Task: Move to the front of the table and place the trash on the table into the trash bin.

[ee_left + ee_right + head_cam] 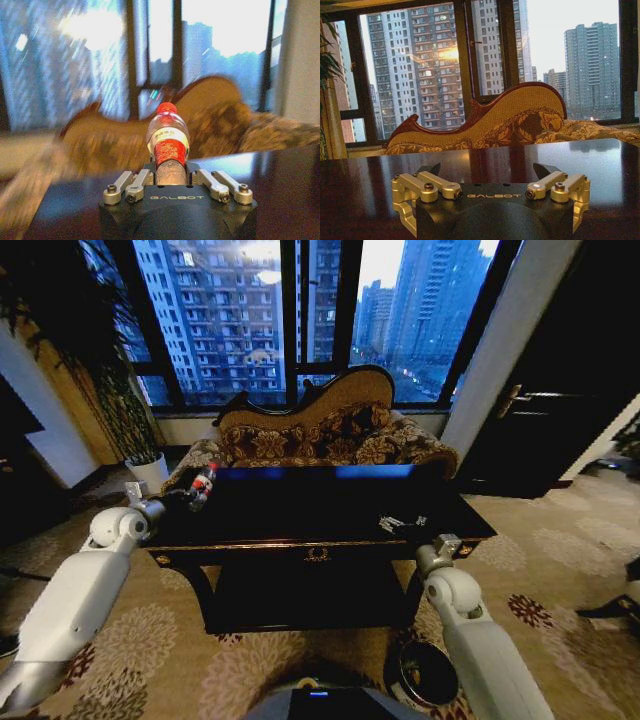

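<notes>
Bottle (203, 483) sits clamped in left gripper (190, 498), held over table (300, 515) near its left edge, red cap up. Right gripper (436, 546) parked at the table's front right edge, fingers spread wide, nothing between them. Trash bin (428, 672) stands on carpet at front right, beside the right arm. Sofa (320, 435) is close behind the table's far edge. Open carpet lies left and right.

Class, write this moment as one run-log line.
left gripper: shut on bottle, above table | right gripper: open, empty | trash bin: floor
</notes>
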{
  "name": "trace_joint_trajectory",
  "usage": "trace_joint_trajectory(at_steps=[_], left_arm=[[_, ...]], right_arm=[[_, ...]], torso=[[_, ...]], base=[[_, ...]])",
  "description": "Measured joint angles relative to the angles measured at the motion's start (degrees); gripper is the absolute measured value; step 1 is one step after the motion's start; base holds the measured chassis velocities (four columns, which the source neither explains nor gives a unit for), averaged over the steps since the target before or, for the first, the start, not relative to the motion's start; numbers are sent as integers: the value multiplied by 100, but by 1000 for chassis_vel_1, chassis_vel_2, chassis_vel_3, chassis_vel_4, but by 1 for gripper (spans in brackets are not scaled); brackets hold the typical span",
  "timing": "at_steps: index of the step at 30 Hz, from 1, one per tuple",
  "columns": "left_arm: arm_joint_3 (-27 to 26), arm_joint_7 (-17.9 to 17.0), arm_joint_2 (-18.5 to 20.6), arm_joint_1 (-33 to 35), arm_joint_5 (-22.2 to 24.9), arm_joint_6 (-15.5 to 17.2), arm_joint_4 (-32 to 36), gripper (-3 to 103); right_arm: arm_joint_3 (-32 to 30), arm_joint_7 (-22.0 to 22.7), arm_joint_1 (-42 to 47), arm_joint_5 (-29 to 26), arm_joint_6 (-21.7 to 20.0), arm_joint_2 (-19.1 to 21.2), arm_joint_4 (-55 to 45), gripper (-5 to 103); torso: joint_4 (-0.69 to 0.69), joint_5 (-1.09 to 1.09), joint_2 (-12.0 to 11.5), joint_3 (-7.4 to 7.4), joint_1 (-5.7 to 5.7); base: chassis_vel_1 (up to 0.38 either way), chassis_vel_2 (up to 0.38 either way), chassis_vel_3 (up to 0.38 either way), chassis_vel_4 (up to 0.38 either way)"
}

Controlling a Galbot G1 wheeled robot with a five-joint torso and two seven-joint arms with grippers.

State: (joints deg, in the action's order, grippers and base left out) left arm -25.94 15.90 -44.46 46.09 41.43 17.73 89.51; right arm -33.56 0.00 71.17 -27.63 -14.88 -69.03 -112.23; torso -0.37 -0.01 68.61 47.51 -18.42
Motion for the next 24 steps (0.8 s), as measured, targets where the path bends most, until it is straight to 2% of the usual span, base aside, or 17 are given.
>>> trace_joint_trajectory(at_steps=[1,3,4,6,11,14,17,18,20,21,23,24], left_arm=[[0,0,0,0,0,0,0,28],[3,368,9,59,-196,-513,172,28],[3,368,9,59,-196,-513,172,28],[39,481,-7,126,-242,-739,478,28],[291,409,-17,160,-329,-888,1057,28],[368,336,-4,167,-352,-916,1188,28],[652,19,86,229,-487,-1066,1644,28],[652,19,86,229,-487,-1066,1644,28],[835,-109,163,271,-708,-1196,1880,28],[835,-109,163,271,-708,-1196,1880,28],[943,-189,222,319,-931,-1264,2039,28],[943,-189,222,319,-931,-1264,2039,28]], right_arm=[[0,0,0,0,0,0,0,100],[16,1,-1,-13,-6,-31,-99,100],[16,1,-1,-13,-6,-31,-99,100],[116,0,29,-173,-61,0,-290,100],[481,0,244,-469,-110,218,-703,100],[523,0,285,-618,-156,253,-837,100],[533,1,344,-1454,-408,326,-1243,100],[533,1,344,-1454,-408,326,-1243,100],[503,0,349,-2212,-695,374,-1521,100],[503,0,349,-2212,-695,374,-1521,100],[483,1,294,-2826,-914,378,-1683,100],[483,1,294,-2826,-914,378,-1683,100]], torso=[[0,0,0,0,0],[0,1,0,0,0],[0,1,0,0,0],[0,2,0,0,0],[-2,1,0,0,0],[-2,1,0,0,0],[-1,1,0,0,0],[-1,1,0,0,0],[0,1,0,0,0],[0,1,0,0,0],[-1,1,0,0,0],[-1,1,0,0,0]], base=[[0,0,0,0],[0,0,0,0],[0,0,0,0],[0,0,0,0],[0,0,0,0],[0,0,0,0],[0,0,0,0],[0,0,0,0],[0,0,0,0],[0,0,0,0],[0,0,0,0],[0,0,0,0]])
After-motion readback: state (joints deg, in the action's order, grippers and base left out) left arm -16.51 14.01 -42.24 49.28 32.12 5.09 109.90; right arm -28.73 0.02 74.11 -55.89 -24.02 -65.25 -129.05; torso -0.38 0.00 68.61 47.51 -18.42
